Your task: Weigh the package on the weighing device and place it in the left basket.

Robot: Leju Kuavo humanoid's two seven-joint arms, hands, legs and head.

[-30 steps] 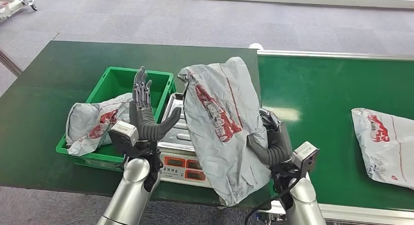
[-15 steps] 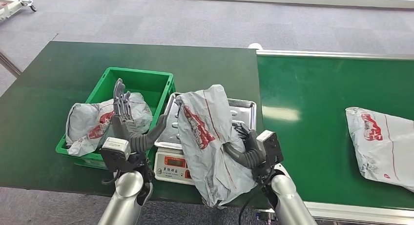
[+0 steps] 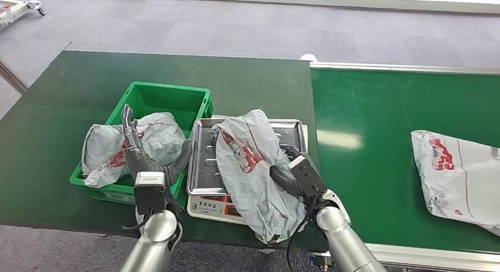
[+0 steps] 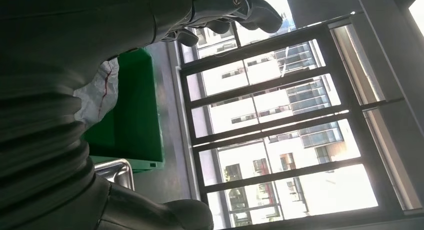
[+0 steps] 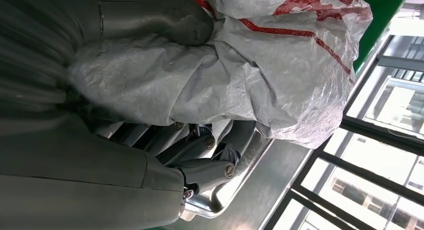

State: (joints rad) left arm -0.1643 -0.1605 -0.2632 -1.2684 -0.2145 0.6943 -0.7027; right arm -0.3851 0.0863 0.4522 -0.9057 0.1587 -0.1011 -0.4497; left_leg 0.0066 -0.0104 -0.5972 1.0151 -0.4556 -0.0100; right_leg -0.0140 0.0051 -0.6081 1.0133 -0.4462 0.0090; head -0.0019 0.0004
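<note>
Right hand (image 3: 293,173) is gripping the package (image 3: 250,166) on the scale (image 3: 244,166); left hand (image 3: 141,157) is standing spread and holding nothing.

The right hand is reaching in from the scale's right side, thumb pressing on top of the grey bag with red print and the fingers (image 5: 200,155) curling under it against the steel tray, as the right wrist view is showing. The package is lying across the tray, its near end hanging over the front of the scale and off the edge of the green surface (image 3: 53,136). The left hand is pointing upward, fingers apart, just in front of the green basket (image 3: 165,98), which is sitting beside the scale and holding two more bags (image 3: 118,145). Another bag (image 3: 460,171) is lying well off to the right on the belt (image 3: 377,124).
</note>
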